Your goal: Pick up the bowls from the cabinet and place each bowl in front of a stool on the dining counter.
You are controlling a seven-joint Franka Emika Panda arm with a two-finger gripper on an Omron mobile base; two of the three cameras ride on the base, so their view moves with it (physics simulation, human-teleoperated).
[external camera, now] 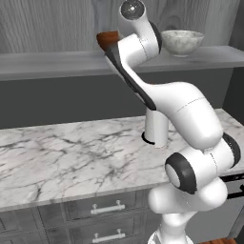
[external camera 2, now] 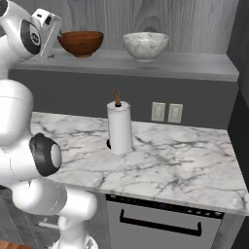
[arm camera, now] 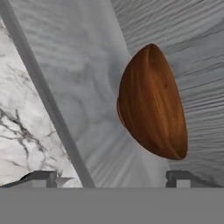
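Two bowls stand on the long grey cabinet shelf [external camera 2: 189,66]. The reddish-brown wooden bowl [external camera 2: 81,43] is on the left, and the white-grey marbled bowl [external camera 2: 145,45] sits to its right. My gripper [external camera 2: 52,54] hovers at shelf height just left of the wooden bowl [arm camera: 151,105], apart from it. It is open: in the hand view the two fingertips [arm camera: 41,177] stand wide apart with nothing between them, and the bowl appears rolled sideways ahead. From the left base my arm covers part of the wooden bowl [external camera: 107,39]; the marbled bowl [external camera: 182,40] is plain. The stools and dining counter are out of view.
Below the shelf runs a deeper marble counter [external camera 2: 175,160] over grey drawers [external camera: 107,208]. A paper towel roll [external camera 2: 119,127] stands upright on it. Wall sockets [external camera 2: 166,112] sit on the dark back wall, and a dishwasher front [external camera 2: 160,221] is under the counter's right part.
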